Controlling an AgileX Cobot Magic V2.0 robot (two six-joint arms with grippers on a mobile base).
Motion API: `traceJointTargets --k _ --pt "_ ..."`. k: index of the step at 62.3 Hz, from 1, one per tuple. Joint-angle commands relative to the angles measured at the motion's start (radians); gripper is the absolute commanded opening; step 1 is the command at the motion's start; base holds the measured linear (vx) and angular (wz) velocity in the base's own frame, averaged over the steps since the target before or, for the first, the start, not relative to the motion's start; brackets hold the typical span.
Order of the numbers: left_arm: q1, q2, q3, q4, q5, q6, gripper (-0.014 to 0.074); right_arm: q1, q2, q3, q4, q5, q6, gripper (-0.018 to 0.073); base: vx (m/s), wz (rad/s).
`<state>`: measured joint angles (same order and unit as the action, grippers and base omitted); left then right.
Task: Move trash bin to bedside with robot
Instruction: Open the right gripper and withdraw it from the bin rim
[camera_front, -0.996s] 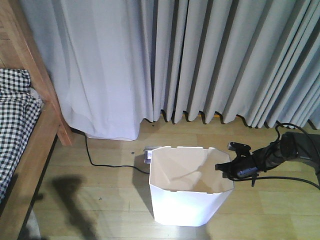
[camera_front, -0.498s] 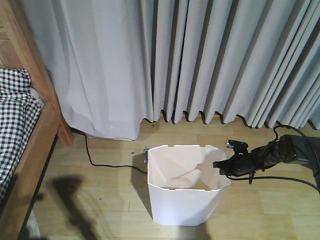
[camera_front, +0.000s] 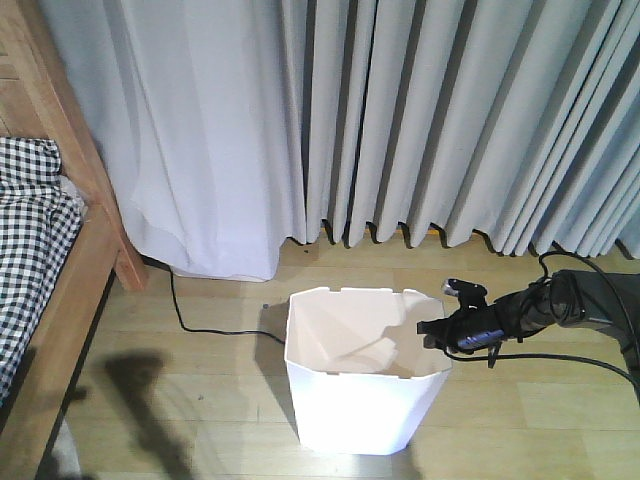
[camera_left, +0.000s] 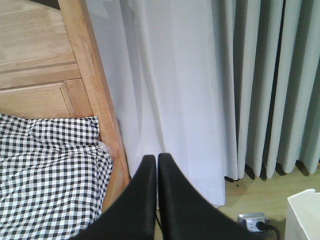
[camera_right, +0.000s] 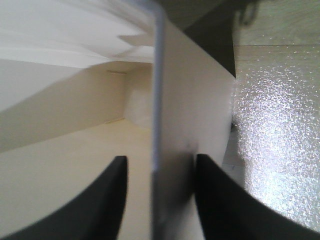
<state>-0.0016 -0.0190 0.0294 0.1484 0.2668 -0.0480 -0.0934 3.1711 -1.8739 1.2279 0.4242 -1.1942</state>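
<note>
Straddling the right wall of the trash bin (camera_right: 175, 100), the right gripper (camera_right: 157, 195) has one finger inside the cream interior and one outside, but a gap shows beside each finger, so it is not clamped on the plastic. A rim hold would suit dragging a light, thin-walled bin across the floor rather than lifting it. In the front-facing view the right gripper (camera_front: 432, 330) meets the octagonal rim of the trash bin (camera_front: 350, 400), which stands on the wooden floor (camera_front: 200, 380) in front of the curtain (camera_front: 400, 120), well apart from the bedside (camera_front: 60, 270) at the left edge. The left gripper (camera_left: 156, 200) is clenched with nothing between its fingers, held up and aimed toward the bed post and gingham bedding (camera_left: 45, 170). A power strip (camera_left: 254, 222) with a black cable (camera_front: 210, 330) sits just beside the bin. The bin's base contact and most of the bed are cut off.
</note>
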Motion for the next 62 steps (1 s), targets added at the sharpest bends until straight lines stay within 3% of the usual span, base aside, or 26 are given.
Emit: traceJointTargets --k 1,10,27,38,48,62 --pt "-0.006 -0.010 0.029 -0.001 -0.073 -0.008 -0.0006 -0.007 -0.066 -0.013 0.007 0.063 -0.004 0.0394 0.00 0.00" --pt "-0.006 -0.010 0.029 -0.001 -0.073 -0.008 -0.0006 -0.037 -0.092 -0.013 -0.062 0.102 0.033 0.0431 0.00 0.00" --pt "-0.006 -0.010 0.029 -0.001 -0.073 -0.008 -0.0006 -0.075 -0.167 -0.013 -0.332 0.125 0.346 0.0426 0.00 0.00" --pt "-0.006 -0.010 0.029 -0.001 -0.073 -0.008 -0.0006 -0.070 -0.230 -0.009 -0.404 0.166 0.382 0.0423 0.00 0.00" --pt "-0.006 -0.010 0.029 -0.001 -0.073 -0.008 -0.0006 -0.081 -0.264 -0.009 -0.522 0.230 0.505 0.0400 0.00 0.00" --pt "-0.006 -0.010 0.029 -0.001 -0.073 -0.008 -0.0006 -0.083 -0.311 -0.009 -0.562 0.353 0.490 0.0347 0.00 0.00"
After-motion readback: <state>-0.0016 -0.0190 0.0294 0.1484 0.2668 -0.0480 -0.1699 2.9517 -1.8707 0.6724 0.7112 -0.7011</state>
